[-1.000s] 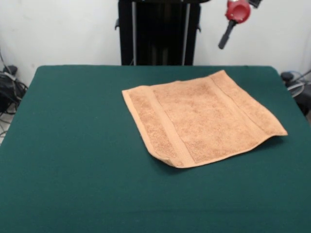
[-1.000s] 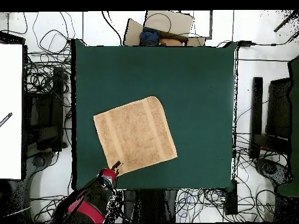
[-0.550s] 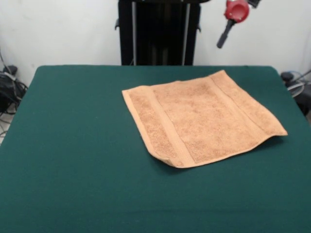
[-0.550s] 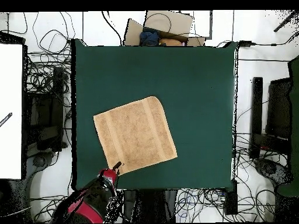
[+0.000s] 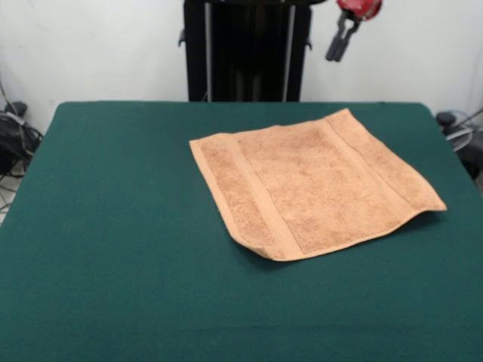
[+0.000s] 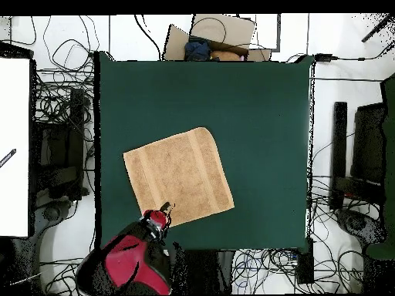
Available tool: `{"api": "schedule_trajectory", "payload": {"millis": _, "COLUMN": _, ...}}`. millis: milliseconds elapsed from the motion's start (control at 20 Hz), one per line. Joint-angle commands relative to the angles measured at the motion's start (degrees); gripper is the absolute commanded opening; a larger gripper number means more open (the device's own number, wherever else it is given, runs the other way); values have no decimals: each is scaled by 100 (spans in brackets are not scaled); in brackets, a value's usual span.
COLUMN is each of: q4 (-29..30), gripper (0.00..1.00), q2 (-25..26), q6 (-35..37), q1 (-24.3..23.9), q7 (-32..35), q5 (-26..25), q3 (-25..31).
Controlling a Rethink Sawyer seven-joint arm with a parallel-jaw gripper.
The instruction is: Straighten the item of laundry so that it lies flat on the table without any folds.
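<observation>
I see the orange-tan terry towel (image 5: 313,185) spread open on the green tabletop (image 5: 113,226), set at an angle; its near right edge lifts slightly off the felt. My tool (image 5: 336,45) hangs high above the far edge, clear of the towel, its two fingers parted a little and holding nothing.

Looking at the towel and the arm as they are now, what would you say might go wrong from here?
1. The towel lies spread out; its near corner looks slightly lifted off the table, so a clumsy pinch there may fold it.
2. The tool hangs high above the far edge; coming down onto the cloth's middle might bunch it.
3. The towel's corner lies close to the table's edge by the arm, so a drag that way may pull it off.
</observation>
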Motion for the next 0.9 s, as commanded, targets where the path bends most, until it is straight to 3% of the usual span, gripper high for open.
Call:
{"api": "schedule_trajectory", "payload": {"millis": 50, "q4": 199, "gripper": 100, "q2": -1037, "q6": 1190, "q1": -1294, "q7": 165, "q5": 376, "q3": 1474}}
{"api": "schedule_trajectory", "payload": {"millis": 200, "q4": 309, "gripper": 100, "q2": -1263, "q6": 1318, "q1": -2223, "q7": -151, "q5": 482, "q3": 2071}}
{"api": "schedule_trajectory", "payload": {"millis": 400, "q4": 217, "gripper": 100, "q2": -1284, "q6": 1595, "q1": -3075, "q7": -370, "q5": 657, "q3": 2642}}
{"api": "schedule_trajectory", "payload": {"millis": 900, "q4": -345, "gripper": 100, "q2": -693, "q6": 1839, "q1": -4268, "q7": -278, "q5": 495, "q3": 3491}}
